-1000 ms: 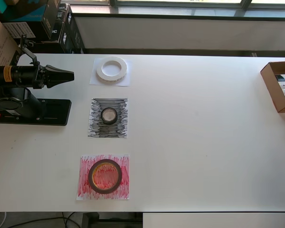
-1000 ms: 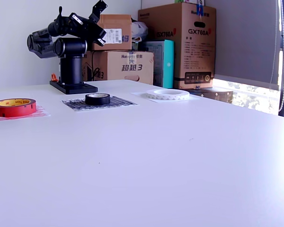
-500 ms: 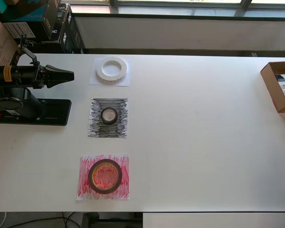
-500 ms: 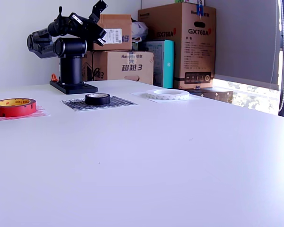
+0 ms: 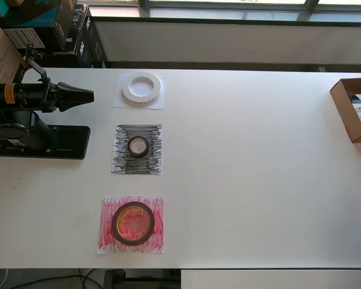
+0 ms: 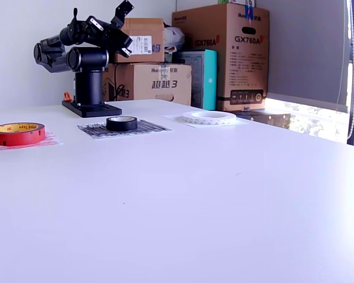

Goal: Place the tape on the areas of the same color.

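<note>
The white tape roll (image 5: 141, 87) lies on the plain white sheet (image 5: 120, 102); it also shows in the exterior view (image 6: 209, 117). The small black roll (image 5: 138, 146) sits on the black-scribbled sheet (image 5: 123, 162), also seen in the exterior view (image 6: 121, 122). The dark red roll with a yellowish core (image 5: 132, 223) rests on the red-scribbled sheet (image 5: 108, 241), at the exterior view's left (image 6: 17, 133). My gripper (image 5: 90, 94) is folded back over the arm's base, left of the white roll in the overhead view. It comes to a closed point and holds nothing.
The arm's black base plate (image 5: 66, 142) sits at the overhead view's left edge. An open cardboard box (image 5: 352, 108) stands at the table's right edge. Stacked cartons (image 6: 218, 53) stand behind the table in the exterior view.
</note>
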